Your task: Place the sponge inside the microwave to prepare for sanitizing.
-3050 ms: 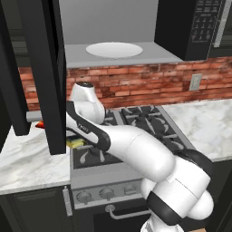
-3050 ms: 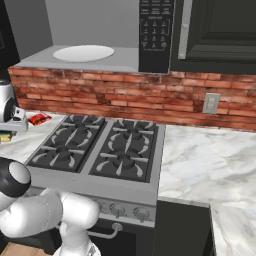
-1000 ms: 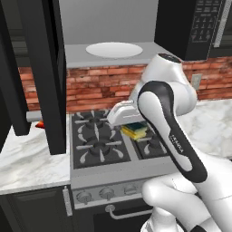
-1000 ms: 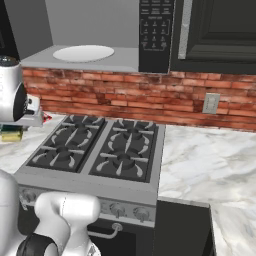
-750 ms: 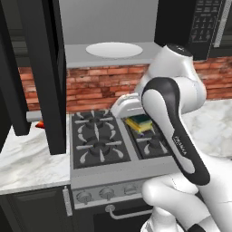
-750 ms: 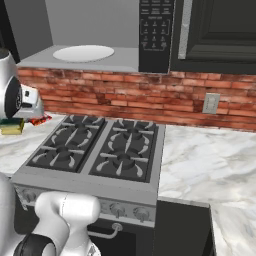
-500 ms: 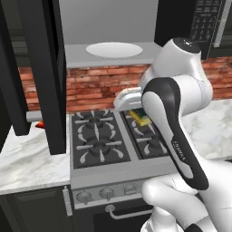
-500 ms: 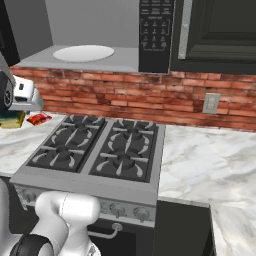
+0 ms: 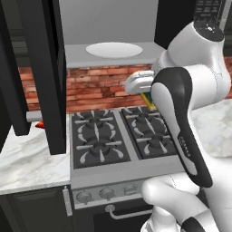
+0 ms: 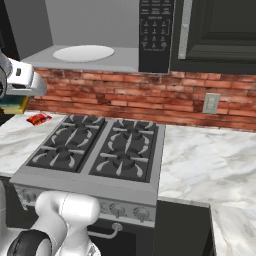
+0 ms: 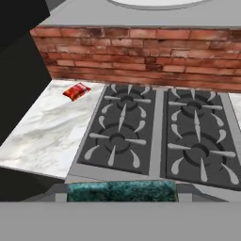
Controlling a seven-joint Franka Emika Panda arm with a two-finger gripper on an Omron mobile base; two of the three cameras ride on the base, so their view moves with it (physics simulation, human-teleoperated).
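The large black microwave stood open above the brick wall, its grey interior holding a white round plate, its dark door swung out to the left in the left base view. Below it sat the grey four-burner stove, flanked by the white marble table. The white arm's hand hung in the air in front of the stove, below the microwave's floor. It was closed on the small green-topped yellow sponge, whose dark green face lay across the bottom of the hand view, right at the fingertips. A small flat red packet lay on the table left of the stove, well apart from the hand.
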